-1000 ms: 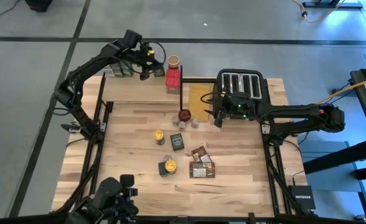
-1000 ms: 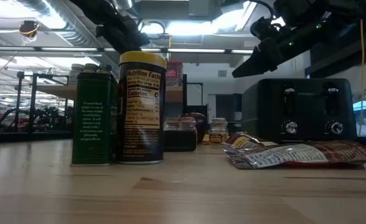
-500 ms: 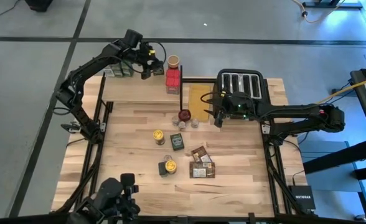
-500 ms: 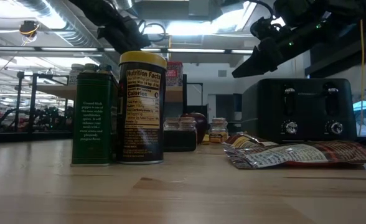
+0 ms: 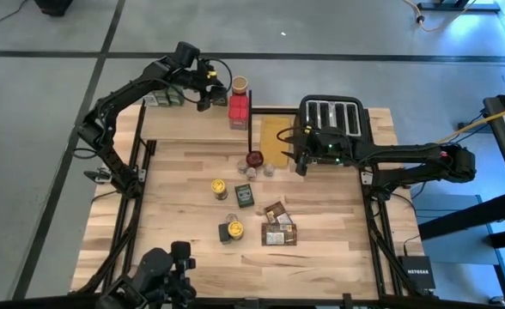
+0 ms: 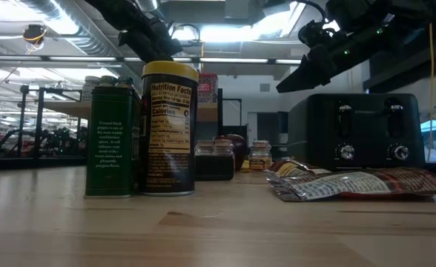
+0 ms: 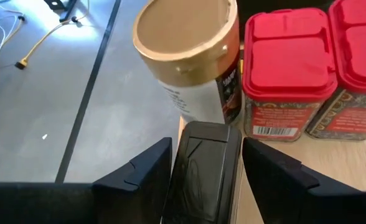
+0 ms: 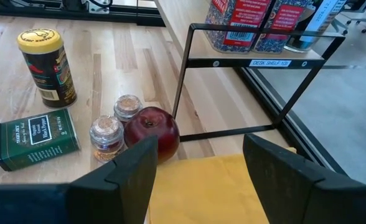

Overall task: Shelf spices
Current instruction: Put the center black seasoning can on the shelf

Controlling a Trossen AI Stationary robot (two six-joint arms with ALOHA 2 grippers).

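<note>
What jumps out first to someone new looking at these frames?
The left gripper stands open over a dark jar on the shelf at the table's far left, beside a tan-lidded canister and red-lidded jars. The right gripper hovers open mid-table near the black toaster, looking at a dark red apple. More spices lie scattered across the tabletop.

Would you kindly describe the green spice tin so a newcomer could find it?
Start at the black toaster at the table's back, then move to the table's middle. The green tin lies flat beside a yellow-lidded jar; it is rectangular and dark green.
</note>
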